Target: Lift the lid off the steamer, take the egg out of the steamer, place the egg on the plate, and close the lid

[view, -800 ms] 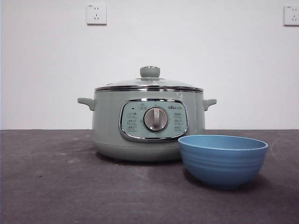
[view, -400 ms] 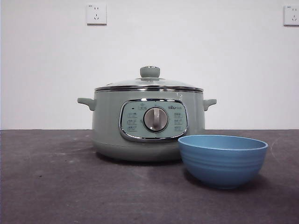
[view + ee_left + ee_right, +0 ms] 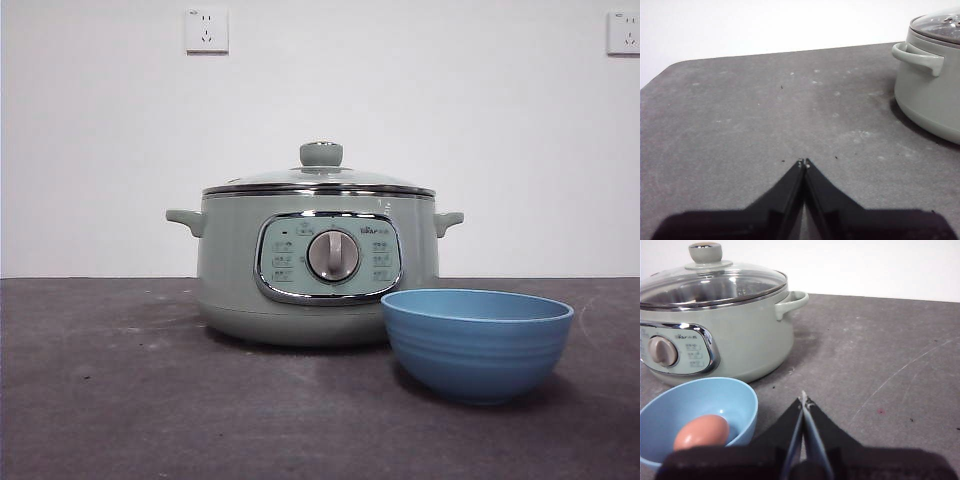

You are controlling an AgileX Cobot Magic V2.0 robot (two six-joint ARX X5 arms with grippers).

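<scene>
The sage-green steamer point(image 3: 318, 265) stands mid-table with the glass lid point(image 3: 320, 178) seated on its rim, knob up. To its front right is the blue plate point(image 3: 476, 342), a bowl. The right wrist view shows a brown egg point(image 3: 701, 431) lying inside the plate point(image 3: 670, 405), with the steamer point(image 3: 735, 340) and lid point(image 3: 710, 282) behind. My right gripper point(image 3: 803, 401) is shut and empty, low over the table beside the plate. My left gripper point(image 3: 802, 162) is shut and empty over bare table, well apart from the steamer's side handle point(image 3: 917, 56).
The dark grey table point(image 3: 120, 400) runs wide on both sides of the steamer. Its far edge and rounded corner point(image 3: 670, 67) show in the left wrist view. A white wall with two sockets point(image 3: 206, 30) stands behind.
</scene>
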